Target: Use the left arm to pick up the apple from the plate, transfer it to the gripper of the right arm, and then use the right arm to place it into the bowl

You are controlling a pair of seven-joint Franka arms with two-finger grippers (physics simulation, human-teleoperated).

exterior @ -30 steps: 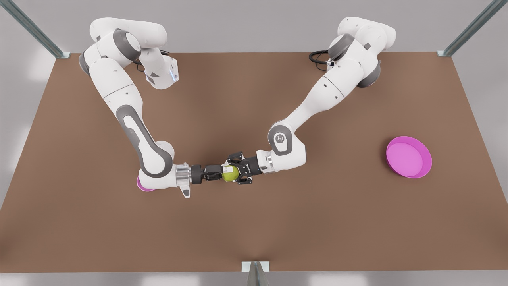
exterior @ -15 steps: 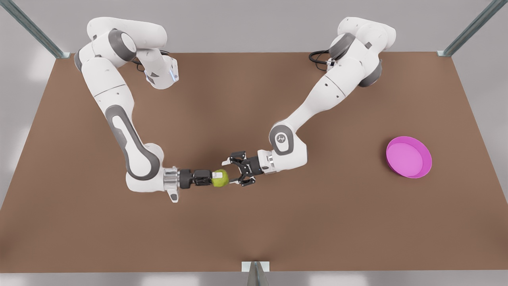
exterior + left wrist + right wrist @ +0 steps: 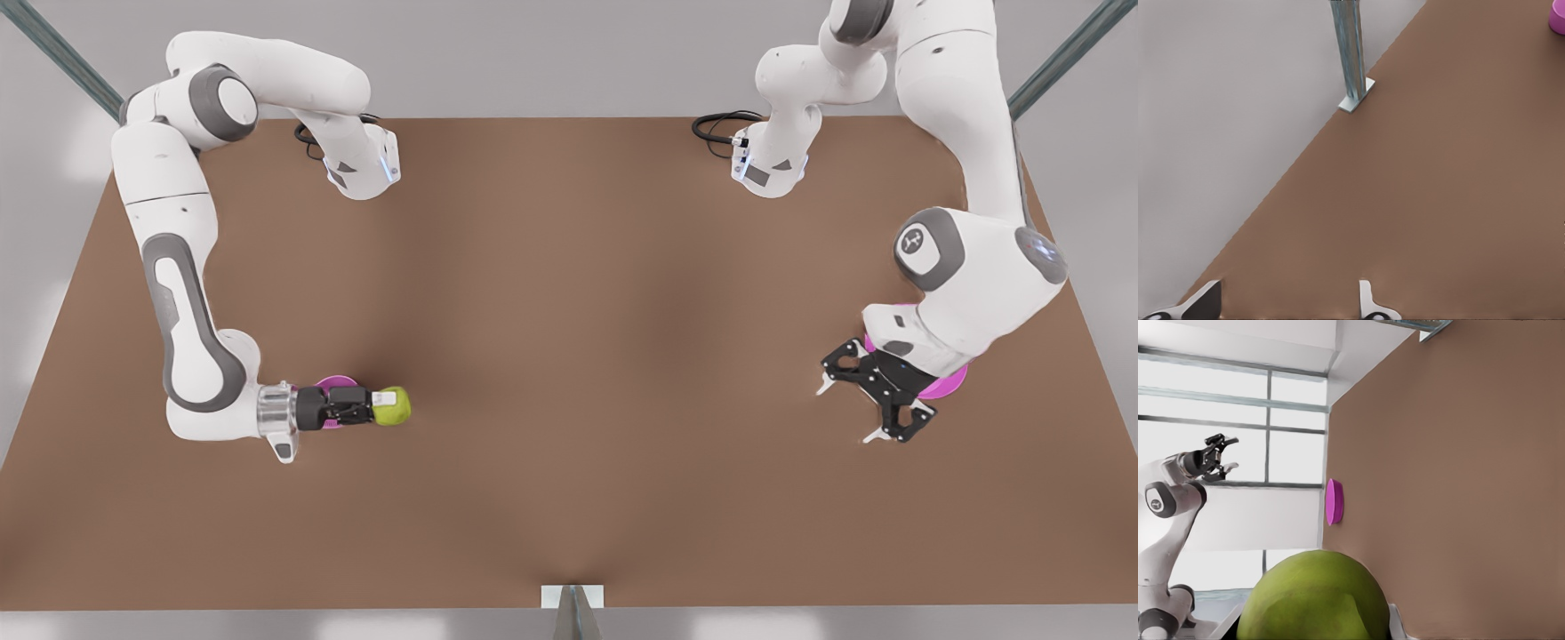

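Table (image 3: 569, 311): brown, flat, carrying all items. Left arm (image 3: 969, 267) stands at the front view's right, bent down over the plate. The left gripper (image 3: 849, 413) hangs at the plate's edge nearer the table's middle, jaws spread wide with nothing between them; its pale fingertips (image 3: 1368, 303) appear well apart in the left wrist view over bare table.

Right arm (image 3: 182, 302) stands at the front view's left, its forearm running level with the table. The right gripper (image 3: 369, 406) points toward the table's centre, jaws clamped on the apple (image 3: 392, 406).

Plate (image 3: 947, 387): magenta, mostly covered by the left arm, only a sliver of rim visible. In the right wrist view it shows edge-on (image 3: 1333, 501), far across the table.

Bowl (image 3: 333, 382): pink, largely hidden beneath the right gripper.

Apple: yellow-green, held off to the side of the bowl toward the table's middle, well apart from the plate. Its height above the table cannot be told.
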